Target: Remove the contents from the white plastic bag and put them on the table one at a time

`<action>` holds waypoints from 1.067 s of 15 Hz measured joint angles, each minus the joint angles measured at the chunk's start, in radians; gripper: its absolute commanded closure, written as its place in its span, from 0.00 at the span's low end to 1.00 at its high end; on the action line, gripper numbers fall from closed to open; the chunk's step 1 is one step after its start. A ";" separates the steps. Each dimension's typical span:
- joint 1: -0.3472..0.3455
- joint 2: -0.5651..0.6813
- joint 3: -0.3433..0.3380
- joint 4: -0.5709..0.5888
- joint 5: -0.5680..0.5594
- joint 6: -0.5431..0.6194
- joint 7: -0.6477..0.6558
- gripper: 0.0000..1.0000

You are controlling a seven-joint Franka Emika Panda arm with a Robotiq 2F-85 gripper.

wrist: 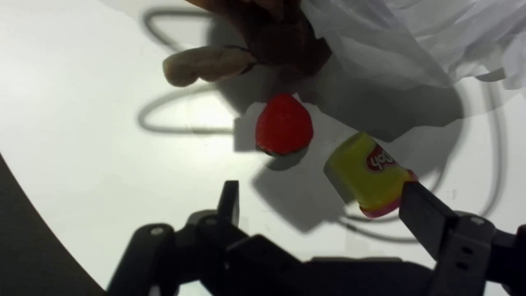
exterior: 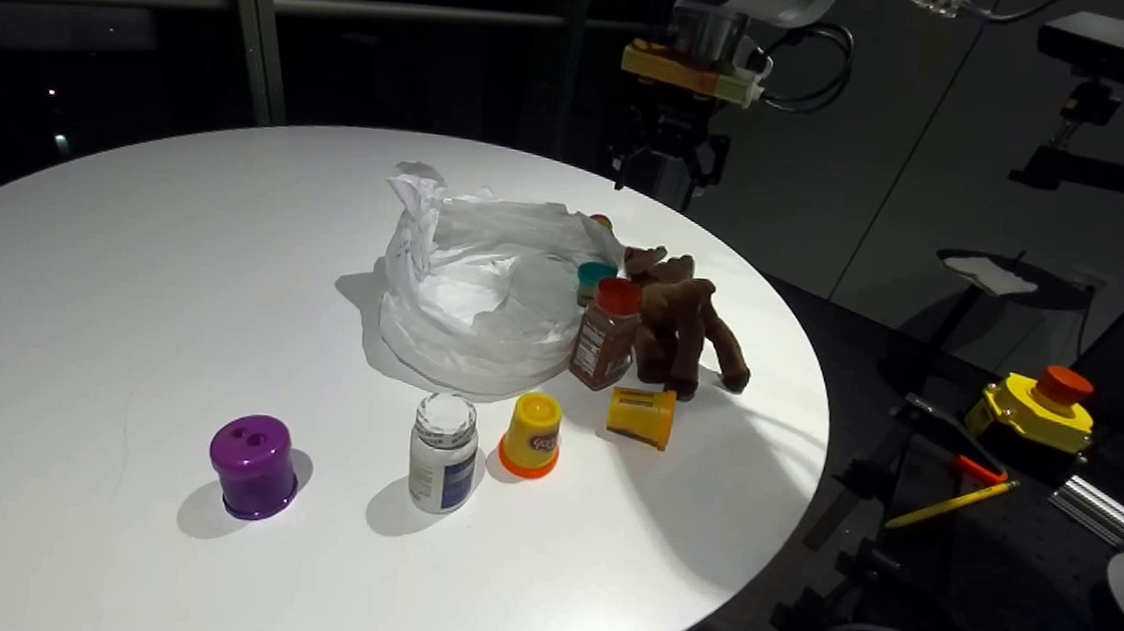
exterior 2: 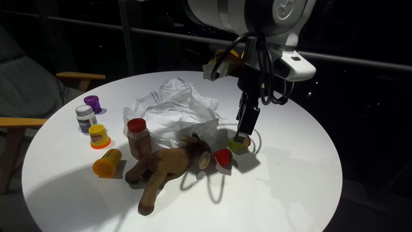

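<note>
A white plastic bag [exterior 2: 180, 112] lies slumped on a round table [exterior 2: 273, 193], a brown plush animal [exterior 2: 173, 161] beside it. The Robotiq gripper [wrist: 320, 185] is spread wide above the table, holding nothing. In the wrist view one fingertip [wrist: 425, 220] overlaps the pink lid [wrist: 384, 208] of a Play-Doh tub [wrist: 365, 176] lying on its side — coming down there could set it rolling toward the edge. Snagging the bag's thin film could drag it and topple the red-lidded jar [exterior 2: 139, 138].
</note>
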 measured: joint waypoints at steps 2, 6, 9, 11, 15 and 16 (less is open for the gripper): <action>0.027 -0.048 0.002 0.004 -0.009 -0.001 0.000 0.00; 0.120 -0.158 0.038 0.003 -0.041 -0.033 0.005 0.00; 0.159 -0.174 0.093 0.003 -0.033 -0.063 0.006 0.00; 0.168 -0.156 0.118 0.000 -0.025 -0.063 0.006 0.00; 0.172 -0.091 0.137 -0.001 -0.011 -0.054 0.002 0.00; 0.173 -0.072 0.138 -0.001 -0.010 -0.052 0.001 0.00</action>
